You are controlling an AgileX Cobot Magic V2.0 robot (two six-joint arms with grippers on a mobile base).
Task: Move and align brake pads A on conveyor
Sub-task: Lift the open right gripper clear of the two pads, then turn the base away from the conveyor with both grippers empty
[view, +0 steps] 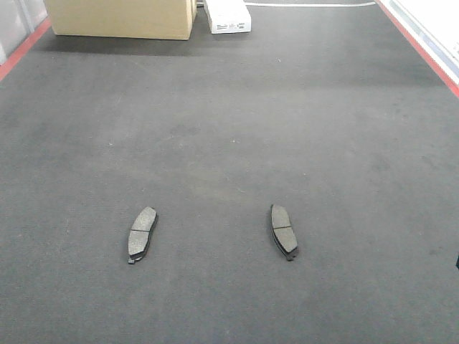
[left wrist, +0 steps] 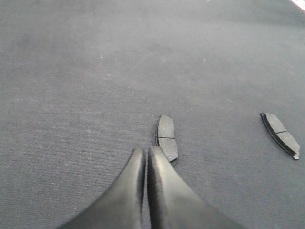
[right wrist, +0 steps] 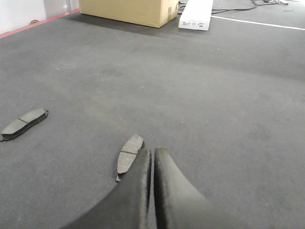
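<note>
While left end effector (left wrist: pixel 145 151) sits closed, brake pad (left wrist: pixel 167 138) just beyond.

The conveyor (view: pixel 229 129) is a wide, dark charcoal belt with a fine weave and red edge strips (view: pixel 21 50) down both sides. A tan cardboard box (view: pixel 122 18) stands at its far end, and a white carton (view: pixel 228 18) sits just beside the box's right flank. Well out in front of the box, towards the near end, the first brake pad (view: pixel 142 233) lies flat, grey face and cross groove up. The second brake pad (view: pixel 284 231) lies as far from the box, further right, well apart from the first.
</note>
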